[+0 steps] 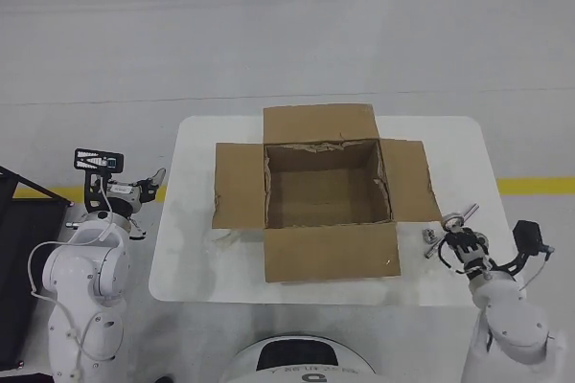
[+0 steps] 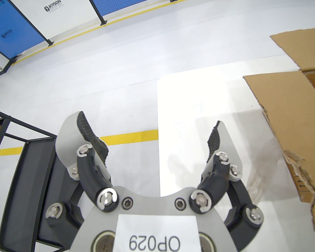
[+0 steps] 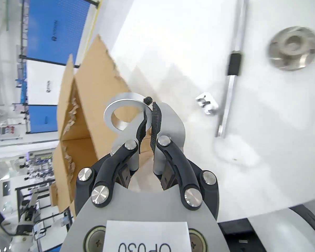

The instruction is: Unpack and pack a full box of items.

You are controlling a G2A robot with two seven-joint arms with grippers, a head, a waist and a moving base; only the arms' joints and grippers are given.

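Top view has the cardboard box (image 1: 321, 251) in the middle of the white desk (image 1: 196, 278), reaching to the far edge. All four flaps are folded out and its bare cardboard bottom shows. The right pincer (image 3: 150, 110) is over the desk's right part, toward the near right corner and just beyond the box's right flap. It is clenched on a metal ring (image 3: 126, 98), gripping the ring's rim where a small dark screw sticks out. The rest of the ring juts past the fingertips, toward the box. In the right wrist view, three more parts lie flat on the desk past this pincer, on the side away from the box. A small metal block (image 3: 206, 103) lies nearest. Just beside it is a long metal rod (image 3: 232, 64) with a black band around its middle. A round metal disc (image 3: 292, 47), blurred, lies a little apart beyond the rod. None of the three touches the pincer or the box. The left pincer (image 2: 149, 121) is released, with its two ridged fingers (image 2: 89, 135) spread wide and nothing between them. It hangs at the desk's left edge, one finger over the floor and the other over the desk top. The box's left flap is well apart from it across bare desk. A black rack (image 2: 29, 171) stands on the floor beside that arm, off the desk's left edge.
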